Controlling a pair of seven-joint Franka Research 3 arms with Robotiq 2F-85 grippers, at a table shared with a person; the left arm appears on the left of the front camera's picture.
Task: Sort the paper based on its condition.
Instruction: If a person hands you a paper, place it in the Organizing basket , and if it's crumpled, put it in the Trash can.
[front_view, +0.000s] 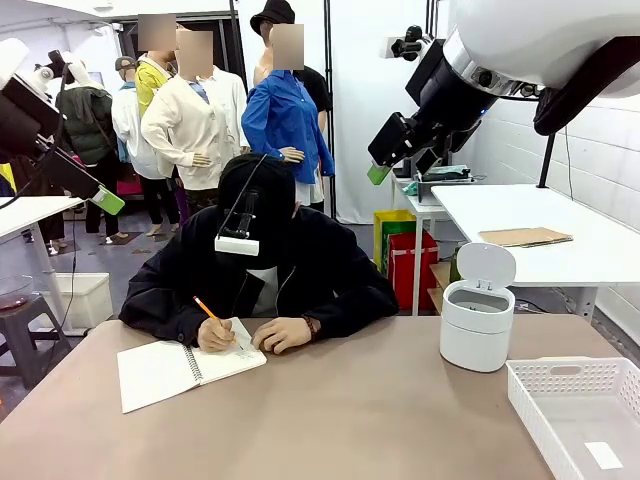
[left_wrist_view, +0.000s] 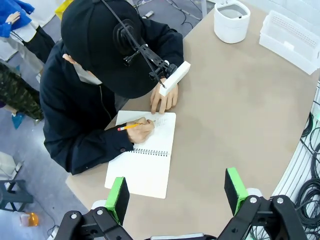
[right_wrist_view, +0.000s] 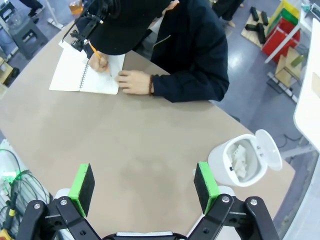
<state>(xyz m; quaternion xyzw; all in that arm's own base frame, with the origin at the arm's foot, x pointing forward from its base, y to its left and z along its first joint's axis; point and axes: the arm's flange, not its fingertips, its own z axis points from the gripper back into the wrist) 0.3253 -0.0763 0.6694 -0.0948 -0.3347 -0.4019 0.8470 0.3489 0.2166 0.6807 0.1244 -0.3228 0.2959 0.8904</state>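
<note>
The paper is in the white bin as a loose wad. A person at the far side writes with an orange pencil in an open spiral notebook. My left gripper hangs high above the notebook, open, with nothing between its green pads. Just as high over the bare tabletop, my right gripper is open and holds nothing. In the front view the left gripper sits raised at the upper left and the right gripper at the upper right.
A white bin with its lid flipped up stands on the right of the table; in the bin lies the white creased paper. A white slotted basket at the front right holds a small flat slip.
</note>
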